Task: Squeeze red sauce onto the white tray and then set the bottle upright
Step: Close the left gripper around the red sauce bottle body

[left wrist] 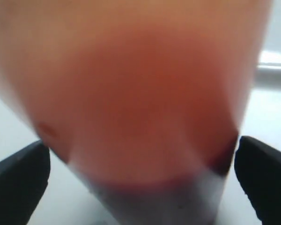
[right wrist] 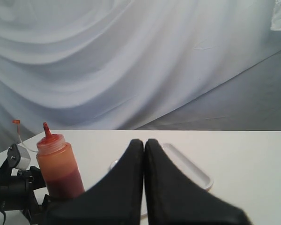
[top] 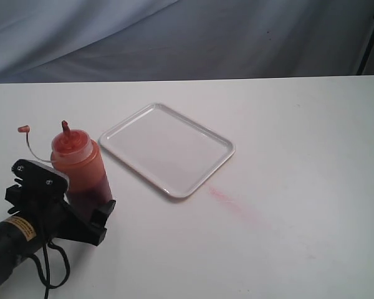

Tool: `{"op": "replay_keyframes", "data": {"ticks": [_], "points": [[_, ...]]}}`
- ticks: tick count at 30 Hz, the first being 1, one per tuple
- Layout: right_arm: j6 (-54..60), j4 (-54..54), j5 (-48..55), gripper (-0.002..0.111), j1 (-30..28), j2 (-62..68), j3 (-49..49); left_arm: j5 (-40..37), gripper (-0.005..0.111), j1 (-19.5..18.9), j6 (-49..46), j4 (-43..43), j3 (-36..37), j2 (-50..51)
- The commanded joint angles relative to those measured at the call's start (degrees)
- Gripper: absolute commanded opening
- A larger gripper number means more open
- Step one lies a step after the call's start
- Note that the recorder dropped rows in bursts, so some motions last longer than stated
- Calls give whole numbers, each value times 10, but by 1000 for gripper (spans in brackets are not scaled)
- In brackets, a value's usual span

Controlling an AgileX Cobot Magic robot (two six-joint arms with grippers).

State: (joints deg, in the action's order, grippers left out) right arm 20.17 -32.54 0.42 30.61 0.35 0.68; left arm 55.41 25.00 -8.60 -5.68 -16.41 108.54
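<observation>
The bottle point(top: 81, 168) stands upright on the table at the left, dark red sauce point(top: 87, 187) showing through its lower half. Its small cap point(top: 23, 129) hangs off on a thin tether. My left gripper point(top: 87, 208) reaches round the bottle's base; the bottle point(left wrist: 140, 93) fills the left wrist view, with a black finger point(left wrist: 18, 183) close on each side, jaws wide. The white tray point(top: 168, 149) lies bare to the right of the bottle. My right gripper point(right wrist: 144, 140) is shut on nothing, away from the bottle point(right wrist: 58, 164) and out of the exterior view.
A faint pink smear point(top: 234, 202) marks the table just beyond the tray's near corner. A grey cloth backdrop point(top: 187, 37) hangs behind the table's far edge. Bare white tabletop point(top: 311, 156) stretches right of the tray.
</observation>
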Motion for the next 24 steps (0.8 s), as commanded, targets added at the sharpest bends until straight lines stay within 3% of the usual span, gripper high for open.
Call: {"op": "replay_keyframes", "data": {"ticks": [1,24], "points": [[6,4,-4,0,2,-4,3,19,105,2,-5,-12,-8,9],[8,4,-1,0,2,-4,3,-4,105,2,28,-27,-19,9]]}}
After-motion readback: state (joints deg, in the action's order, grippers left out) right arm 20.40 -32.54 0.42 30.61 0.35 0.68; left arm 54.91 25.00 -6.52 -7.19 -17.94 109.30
